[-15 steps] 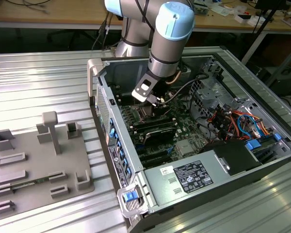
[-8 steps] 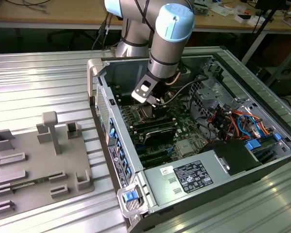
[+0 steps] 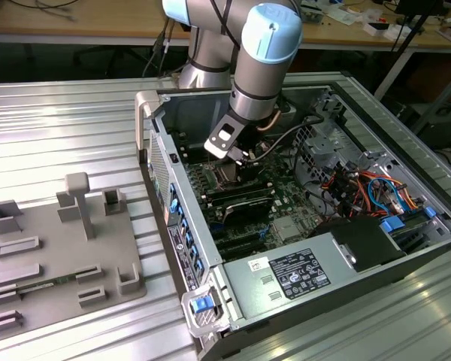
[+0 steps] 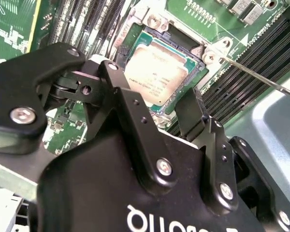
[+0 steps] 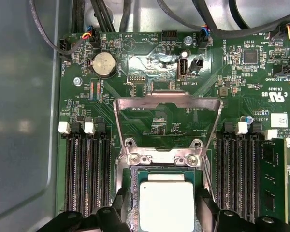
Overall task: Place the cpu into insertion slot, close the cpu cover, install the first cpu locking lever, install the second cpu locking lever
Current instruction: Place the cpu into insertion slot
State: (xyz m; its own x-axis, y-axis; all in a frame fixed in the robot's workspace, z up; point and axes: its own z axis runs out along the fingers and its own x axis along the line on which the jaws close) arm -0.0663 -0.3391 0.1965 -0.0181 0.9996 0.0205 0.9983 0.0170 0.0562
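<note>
Table (image 3: 60, 120): ridged metal. An open computer case (image 3: 210, 274) lies on its side along the edge at the exterior view's right. A grey fixture plate (image 3: 49, 259) sits near the opposite edge.

Arm (image 3: 264, 68): reaches down into the case over the motherboard (image 5: 77, 96).

Cpu cover (image 5: 166, 95): swung back on its hinge and not yet closed, with the board showing through its window. One thin locking lever (image 4: 256, 76) stands raised beside the socket corner.

Cpu (image 5: 166, 210): lies in the insertion slot between the two banks of memory slots, just below the cover's hinge edge. Its metal top faces up and it looks level in both wrist views.

Tool (image 5: 163, 195): spread open astride the cpu and gripping nothing. One finger (image 5: 122, 208) stands off each side, and a sliver of socket shows between pad and chip.

Judgement: placement is at the release stage.
- Keep the fingers wide and off the chip edges.
- Any withdrawal should be straight away from the board; a sideways drag could skew the cpu on the socket contacts.
- Confirm all four edges sit flush inside the socket frame. The edge nearest the tool is hidden.
</note>
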